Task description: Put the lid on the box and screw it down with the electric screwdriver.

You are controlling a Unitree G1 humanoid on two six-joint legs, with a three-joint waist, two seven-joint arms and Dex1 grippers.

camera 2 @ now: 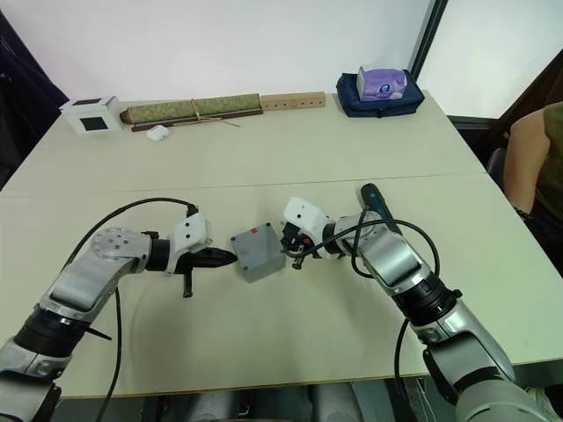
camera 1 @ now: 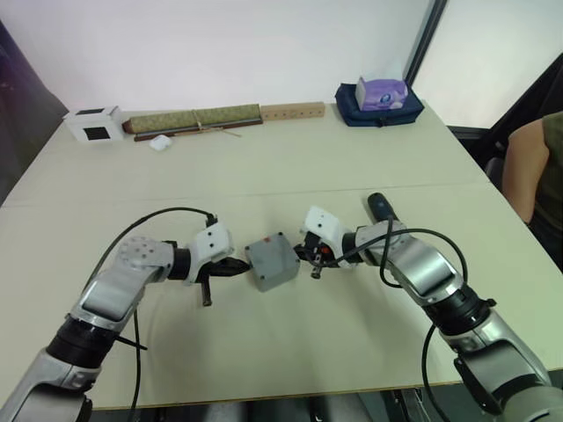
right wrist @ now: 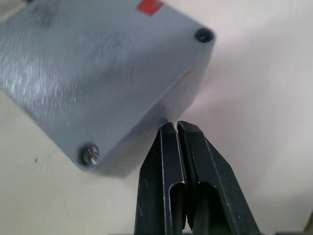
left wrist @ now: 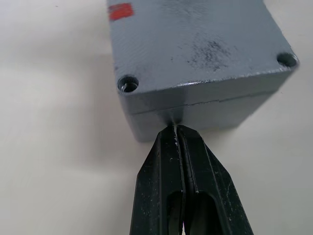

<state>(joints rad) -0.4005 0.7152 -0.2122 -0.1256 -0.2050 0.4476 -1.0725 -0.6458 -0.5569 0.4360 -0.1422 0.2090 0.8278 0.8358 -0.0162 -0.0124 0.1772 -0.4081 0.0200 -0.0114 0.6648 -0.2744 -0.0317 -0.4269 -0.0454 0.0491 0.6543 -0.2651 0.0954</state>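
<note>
The grey box (camera 1: pixel 272 264) stands mid-table with the lid (left wrist: pixel 195 39) seated on it; a thin seam shows under the lid's rim. A red sticker (right wrist: pixel 149 6) marks the lid. One corner holds a screw head (right wrist: pixel 89 154), and another corner hole (right wrist: pixel 204 35) is dark. My left gripper (camera 1: pixel 244 268) is shut, its tips touching the box's left side. My right gripper (camera 1: pixel 301 255) is shut too, with its tips at the box's right side. A dark cylinder, which looks like the electric screwdriver (camera 1: pixel 380 208), lies behind my right forearm, partly hidden.
Along the far edge sit a white cube with a dark window (camera 1: pixel 95 126), a long green roll (camera 1: pixel 193 117), a wooden block with holes (camera 1: pixel 293 111) and a tissue box on a blue bag (camera 1: pixel 380 98). A person's arm (camera 1: pixel 537 167) shows at the right.
</note>
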